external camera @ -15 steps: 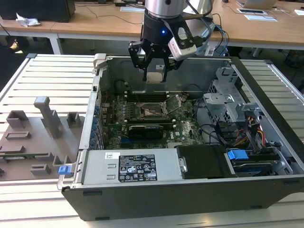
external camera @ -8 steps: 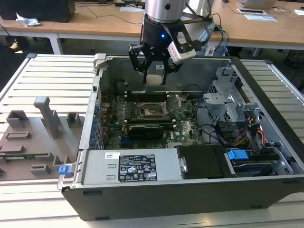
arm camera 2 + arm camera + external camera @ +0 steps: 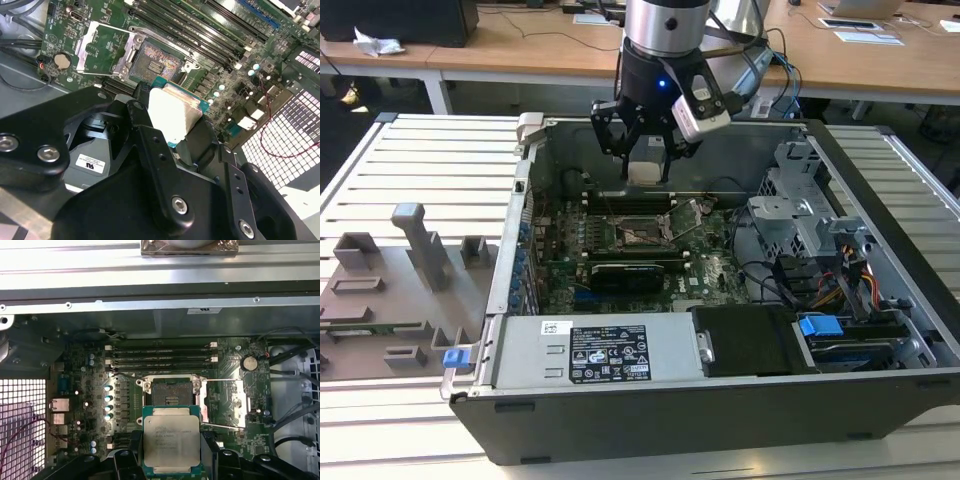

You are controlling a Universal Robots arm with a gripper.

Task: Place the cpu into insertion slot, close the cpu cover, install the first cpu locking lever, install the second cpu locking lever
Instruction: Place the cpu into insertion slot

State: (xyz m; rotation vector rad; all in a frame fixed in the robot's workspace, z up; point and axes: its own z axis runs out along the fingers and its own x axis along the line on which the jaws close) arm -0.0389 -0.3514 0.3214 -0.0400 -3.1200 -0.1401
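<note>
One tool [image 3: 647, 162] clamped on cpu [image 3: 171, 442] above open case [image 3: 670, 415]; slatted table [image 3: 430, 150], wooden desks [image 3: 520, 45] behind.

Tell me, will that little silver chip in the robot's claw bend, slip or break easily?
The chip is probably stiff: it lies flat, without sagging, held by its edges in the gripper. Its smooth metal top and thin edges suggest it could slip if squeezed lightly. It is likely light, yet probably delicate: the socket shows a fine pin field.
</note>
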